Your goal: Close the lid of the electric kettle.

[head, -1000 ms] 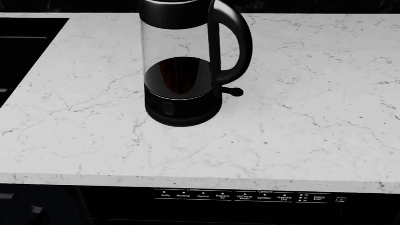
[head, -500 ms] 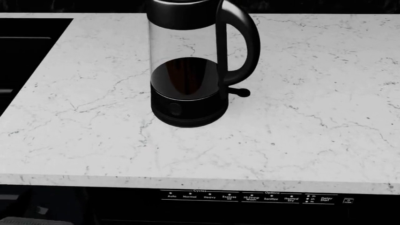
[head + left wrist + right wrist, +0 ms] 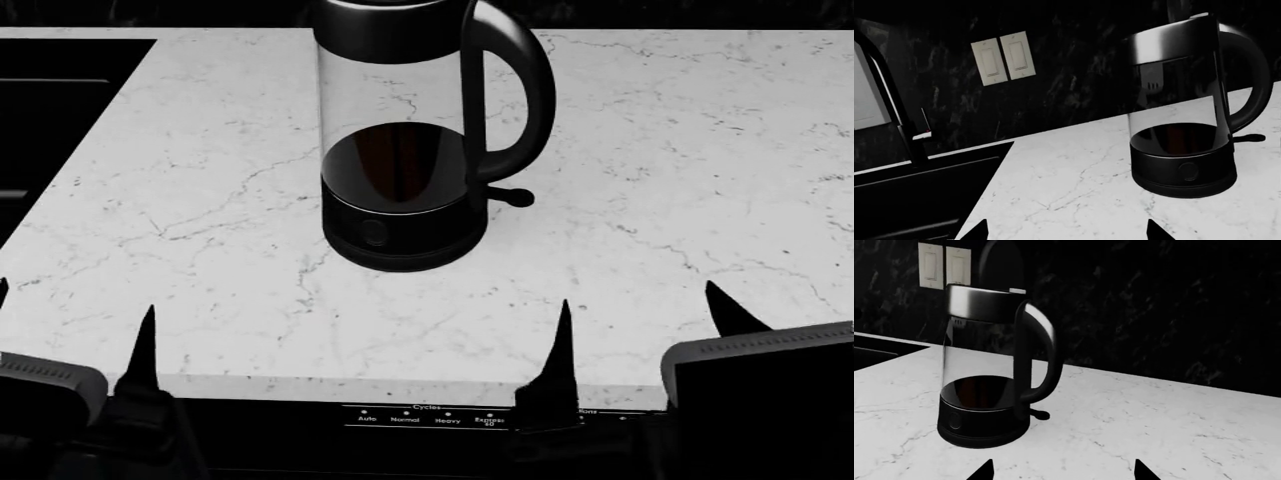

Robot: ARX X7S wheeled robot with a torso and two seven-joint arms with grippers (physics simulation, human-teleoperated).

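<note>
Two grippers in play, both low at the near edge of the bench (image 3: 694, 150), neither touching anything. Left gripper (image 3: 67, 335) and right gripper (image 3: 647, 330) each show spread fingertips with clear space between, so both stand wide and empty. One electric kettle (image 3: 400, 150) stands upright around the middle of the bench, between the two arms, handle toward the right arm, well apart from both grippers. The lid (image 3: 1002, 262) looks swung up: right wrist view shows a dark rounded shape rising behind the collar, hard to separate from the dark wall, so I read it as open but not with full confidence. Head view crops the kettle's top, no help there. Step in hand, as I judge it: approach, nothing on the lid yet. Next move calls for raising one arm above the collar, getting behind or over the raised lid and pressing it forward and down onto the mouth; right arm seems better placed, but must clear the handle. Push gently or the kettle slides. Count: one kettle, one lid, two wall switches (image 3: 1003, 56), one sink (image 3: 54, 90) on the left.
</note>
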